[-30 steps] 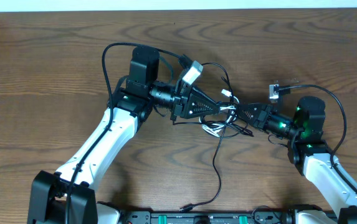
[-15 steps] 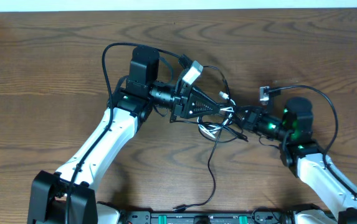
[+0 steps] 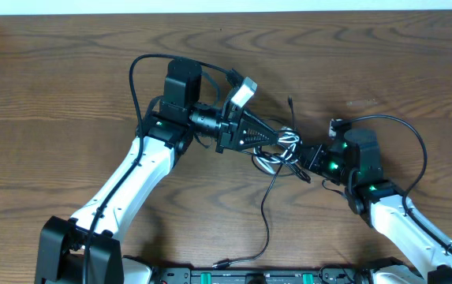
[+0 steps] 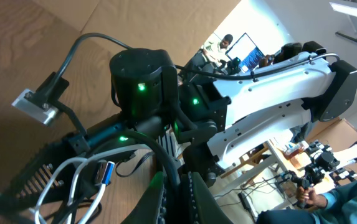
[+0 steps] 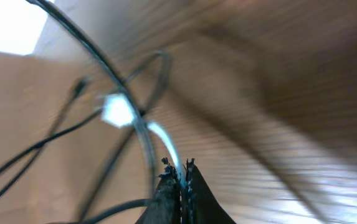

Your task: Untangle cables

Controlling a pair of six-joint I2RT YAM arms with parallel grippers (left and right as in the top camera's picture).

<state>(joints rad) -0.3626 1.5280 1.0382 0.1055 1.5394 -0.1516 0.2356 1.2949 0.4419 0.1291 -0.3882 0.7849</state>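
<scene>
Centrally, cables bunched between left gripper and right gripper, both pinching strands

Left hand, right hand: closed.

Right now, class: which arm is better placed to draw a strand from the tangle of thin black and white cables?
Probably right. The right gripper is shut at the edge of the black-and-white cable tangle, with bare wooden table behind it; the left gripper, shut on that tangle, anchors it.
</scene>
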